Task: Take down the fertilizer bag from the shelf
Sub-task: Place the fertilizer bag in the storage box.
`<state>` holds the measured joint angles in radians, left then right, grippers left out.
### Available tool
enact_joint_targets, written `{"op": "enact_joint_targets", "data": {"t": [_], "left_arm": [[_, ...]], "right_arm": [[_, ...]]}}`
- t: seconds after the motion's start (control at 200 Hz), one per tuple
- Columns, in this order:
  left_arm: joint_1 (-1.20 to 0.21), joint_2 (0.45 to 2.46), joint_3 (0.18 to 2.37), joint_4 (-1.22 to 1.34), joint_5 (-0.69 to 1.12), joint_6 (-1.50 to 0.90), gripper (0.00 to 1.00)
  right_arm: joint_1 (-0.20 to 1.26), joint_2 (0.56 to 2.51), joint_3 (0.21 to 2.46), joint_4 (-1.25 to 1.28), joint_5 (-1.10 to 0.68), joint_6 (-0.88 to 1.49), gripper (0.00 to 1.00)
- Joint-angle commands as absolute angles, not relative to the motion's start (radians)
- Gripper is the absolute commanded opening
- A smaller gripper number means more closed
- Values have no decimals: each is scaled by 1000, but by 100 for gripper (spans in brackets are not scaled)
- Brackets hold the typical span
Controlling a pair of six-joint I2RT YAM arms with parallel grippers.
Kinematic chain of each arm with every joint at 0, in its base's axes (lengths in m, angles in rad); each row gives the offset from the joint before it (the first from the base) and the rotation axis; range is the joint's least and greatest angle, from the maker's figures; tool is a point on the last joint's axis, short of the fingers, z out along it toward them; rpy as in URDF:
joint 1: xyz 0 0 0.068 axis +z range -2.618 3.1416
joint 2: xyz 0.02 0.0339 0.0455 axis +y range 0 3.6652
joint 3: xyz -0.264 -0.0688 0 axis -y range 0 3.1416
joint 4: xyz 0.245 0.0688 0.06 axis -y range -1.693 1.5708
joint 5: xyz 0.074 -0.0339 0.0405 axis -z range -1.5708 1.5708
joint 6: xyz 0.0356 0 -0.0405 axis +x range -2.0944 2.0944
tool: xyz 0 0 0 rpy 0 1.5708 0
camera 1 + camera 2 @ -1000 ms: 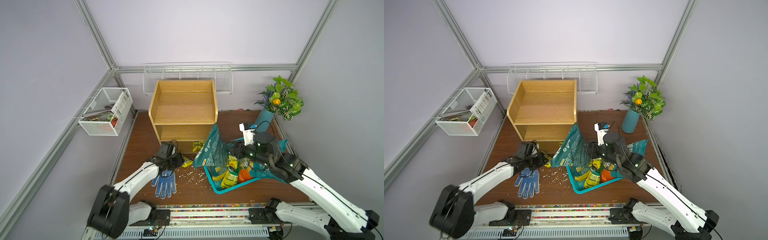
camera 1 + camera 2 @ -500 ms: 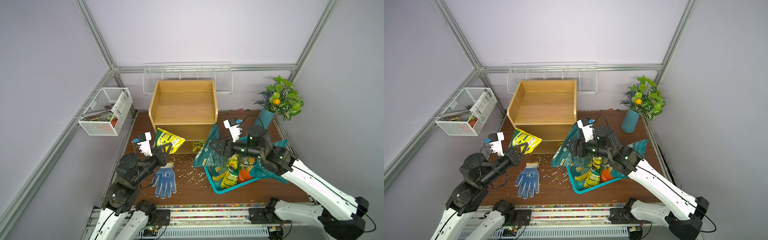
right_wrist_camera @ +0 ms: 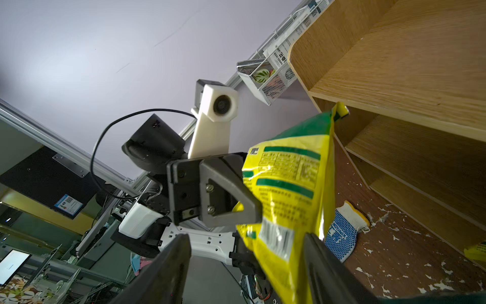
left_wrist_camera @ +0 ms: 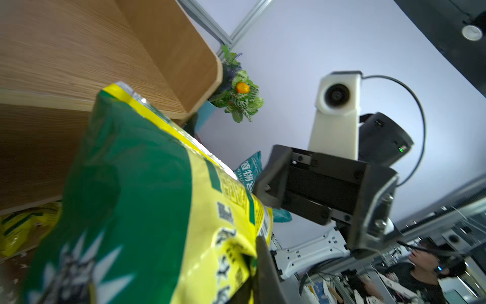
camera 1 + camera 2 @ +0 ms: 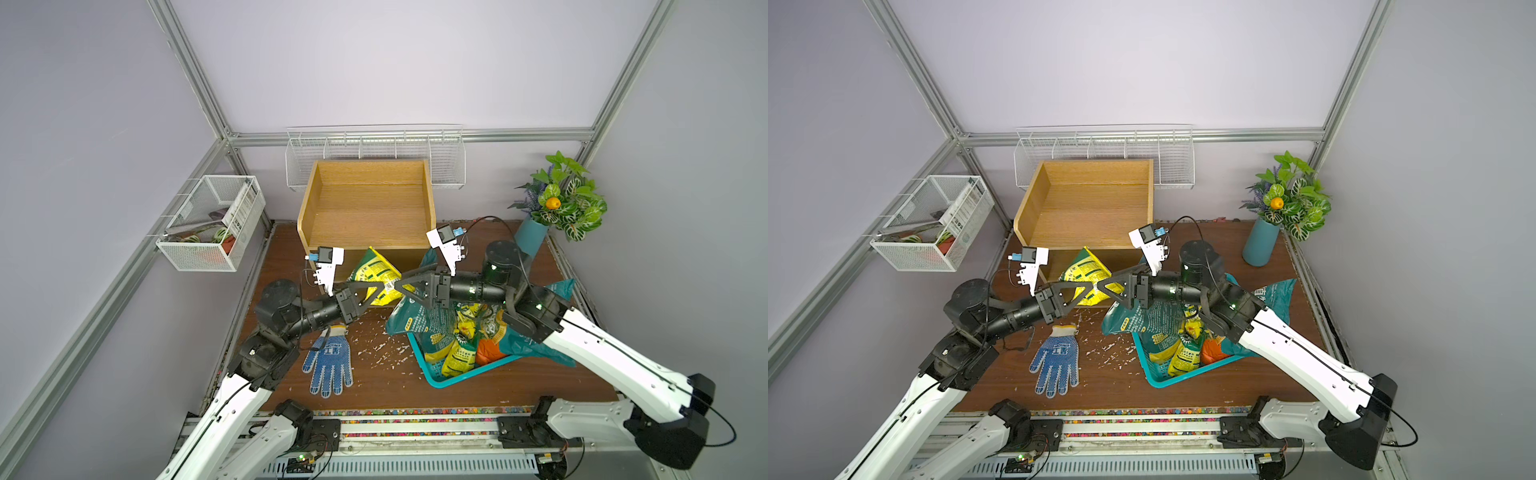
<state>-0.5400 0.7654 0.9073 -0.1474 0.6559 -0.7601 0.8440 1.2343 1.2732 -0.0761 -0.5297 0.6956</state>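
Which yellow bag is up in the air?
The yellow-and-green bag pinched by the left gripper; the other yellow bags lie in the teal basket or low inside the shelf.

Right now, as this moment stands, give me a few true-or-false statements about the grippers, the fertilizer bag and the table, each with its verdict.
1. The left gripper is shut on the yellow-green fertilizer bag. True.
2. The right gripper is clamped on that bag too. False: its jaws stand open, with the bag's end between them.
3. The bag lies on the top of the shelf. False: it is held in the air in front of the shelf.
4. A blue dotted glove lies on the table. True.
5. The teal basket holds nothing. False: several bags sit in it.
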Motion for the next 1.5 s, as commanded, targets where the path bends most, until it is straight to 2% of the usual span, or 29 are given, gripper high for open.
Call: {"op": "enact_joint_targets", "data": {"t": [0.0,0.185,0.36,0.565,0.7,0.795,0.885,0.98,1.0,1.02,1.11,1.12,1.22,1.345,1.415,1.495], "left_arm": [[-556,787,950,19,747,-793,0],[-558,783,940,48,753,-791,0],[-558,785,952,106,779,-805,0],[-558,804,926,207,767,-849,0],[-569,828,905,254,757,-869,0],[-582,837,899,242,738,-852,0],[-592,840,900,209,719,-830,0],[-597,835,893,197,706,-826,0],[-597,834,891,196,702,-826,7],[-597,833,889,192,697,-825,19],[-597,816,888,145,645,-816,93],[-597,813,886,141,637,-812,98],[-597,772,867,96,535,-764,100],[-598,715,847,-1,379,-706,100],[-598,722,858,-60,352,-686,100],[-597,745,864,-89,361,-687,100]], "right_arm": [[847,1244,1276,-26,-553,712,71],[838,1194,1268,-91,-488,660,70],[770,1138,1217,-162,-433,663,72],[778,1146,1155,17,-549,770,72],[797,1167,1145,151,-609,849,68],[798,1191,1125,249,-648,927,55],[798,1203,1110,305,-664,969,29],[798,1176,1110,231,-617,918,4],[797,1167,1114,198,-598,895,0],[796,1155,1119,157,-580,871,0],[789,1095,1164,-61,-474,746,0],[787,1087,1172,-93,-458,732,0],[779,1028,1264,-452,-198,585,0],[770,995,1348,-841,147,520,0],[770,985,1345,-956,245,515,0],[769,987,1308,-1003,272,519,0]]}}
